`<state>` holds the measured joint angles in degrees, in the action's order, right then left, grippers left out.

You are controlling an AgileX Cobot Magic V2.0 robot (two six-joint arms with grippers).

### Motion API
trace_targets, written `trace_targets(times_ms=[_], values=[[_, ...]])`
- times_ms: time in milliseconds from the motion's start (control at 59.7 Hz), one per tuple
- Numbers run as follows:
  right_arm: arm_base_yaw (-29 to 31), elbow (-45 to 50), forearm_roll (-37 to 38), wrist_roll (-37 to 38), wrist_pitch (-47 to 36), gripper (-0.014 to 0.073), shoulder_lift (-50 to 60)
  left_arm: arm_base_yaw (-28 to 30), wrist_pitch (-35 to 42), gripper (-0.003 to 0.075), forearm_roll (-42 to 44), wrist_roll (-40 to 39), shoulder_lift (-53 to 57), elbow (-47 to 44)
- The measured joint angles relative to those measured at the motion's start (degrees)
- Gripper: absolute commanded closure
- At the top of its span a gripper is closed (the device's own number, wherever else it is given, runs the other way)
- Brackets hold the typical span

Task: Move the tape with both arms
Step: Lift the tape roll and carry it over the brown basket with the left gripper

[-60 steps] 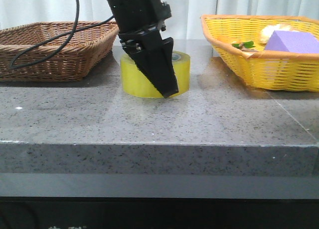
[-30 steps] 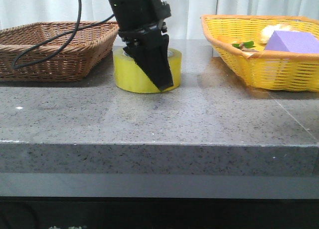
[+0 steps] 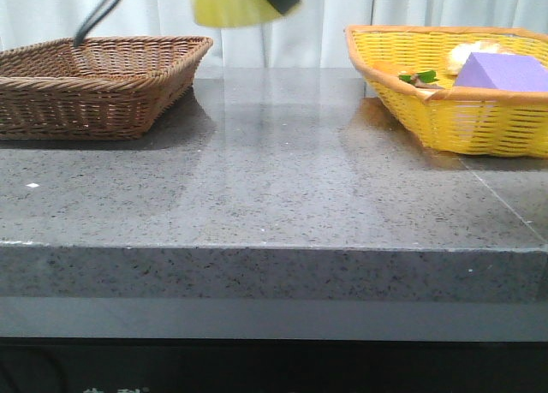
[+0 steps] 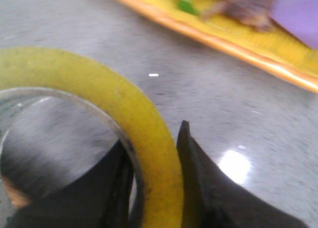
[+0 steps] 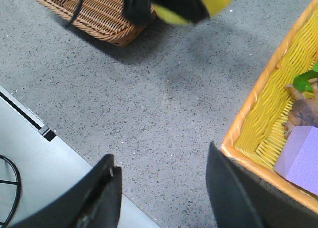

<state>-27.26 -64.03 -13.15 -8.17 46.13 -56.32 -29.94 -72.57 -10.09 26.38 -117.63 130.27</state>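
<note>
The tape (image 3: 233,3) is off the bench (image 3: 274,187) and up at the top edge of the front view, between the brown wicker basket (image 3: 98,80) and the yellow basket (image 3: 445,85), carried by the left tool (image 4: 154,183). That tool pinches the roll through its wall: one finger sits inside the hollow core, the other presses the outer yellow face, so the roll hangs from one side of its ring. A wall grip like this probably suits a roll too wide to span across, and it leaves the far side of the ring free. Front view shows only a black fingertip against the roll's lower right, arm mostly cropped out, a cable (image 3: 101,14) trailing over the brown basket. The right tool (image 5: 161,188) is spread, nothing between its fingers, hanging over bare bench just beside the yellow basket rim; in its view the tape appears well apart from it, blurred. Yellow basket holds a purple block (image 3: 505,72) plus some green and brown bits, too small to identify. Judgement: roll is raised to clear the bench on its way to the brown basket; the right tool is spread but idle. Risk: the one-sided pinch could let the roll tilt or slip.
</note>
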Motion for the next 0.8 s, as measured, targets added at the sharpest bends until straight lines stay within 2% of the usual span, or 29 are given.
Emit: trace_targets(times_ms=[184,285,453,687,754,804], values=[[0.0,0.0,0.0,0.0,0.0,0.0179,0.0,6.15,-0.29,0.0614,3.15,-11.43,0.0,0.95],[0.0,0.0,0.0,0.0,0.0,0.0179,0.0,9.5,-0.42,0.0614,3.79,-14.55,0.0,0.64],[0.0,0.0,0.0,0.0,0.0,0.0179,0.0,12.98,-0.42,0.0614,4.73,-16.19,-0.1,-1.75],[0.0,0.0,0.0,0.0,0.03,0.0179,0.0,14.57,0.84,0.0612,5.5,-16.31,-3.6,-3.04],[0.0,0.0,0.0,0.0,0.03,0.0179,0.0,14.57,1.22,0.0585,5.74,-16.31,-5.06,-3.13],[0.0,0.0,0.0,0.0,0.03,0.0179,0.0,14.57,1.33,0.0536,5.82,-16.31,-6.24,-3.18]])
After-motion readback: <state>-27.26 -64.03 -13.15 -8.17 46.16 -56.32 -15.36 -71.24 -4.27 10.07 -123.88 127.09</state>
